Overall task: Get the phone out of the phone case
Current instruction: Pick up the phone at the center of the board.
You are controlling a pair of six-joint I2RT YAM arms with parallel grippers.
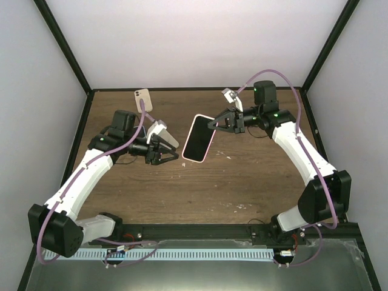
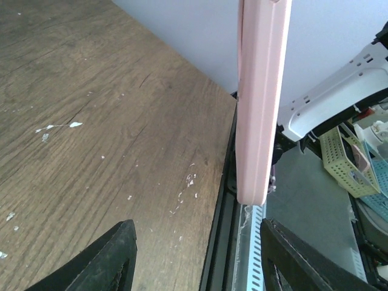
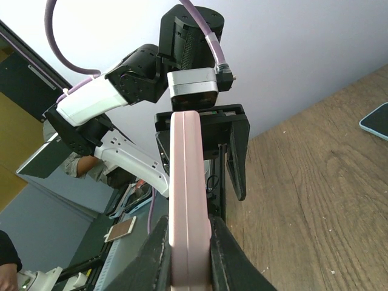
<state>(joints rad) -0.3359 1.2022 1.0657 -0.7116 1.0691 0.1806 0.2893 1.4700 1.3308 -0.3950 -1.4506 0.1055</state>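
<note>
The phone with its dark screen [image 1: 195, 136] sits in a pink phone case [image 1: 210, 143], held tilted above the middle of the table. My right gripper [image 1: 212, 124] is shut on the case's far end; in the right wrist view the case [image 3: 188, 182] is pinched edge-on in that gripper [image 3: 189, 242]. My left gripper [image 1: 171, 151] stands open just left of the case's near end, touching nothing. In the left wrist view the case's edge [image 2: 260, 109] hangs ahead of the open left gripper [image 2: 197, 233]. The left fingers [image 3: 236, 163] show behind the case.
A pale phone-like slab [image 1: 142, 97] lies flat at the back of the wooden table [image 1: 242, 182]; a similar flat slab with a light blue rim [image 3: 377, 120] shows at the right wrist view's edge. A black frame rail [image 1: 200, 230] runs along the near edge.
</note>
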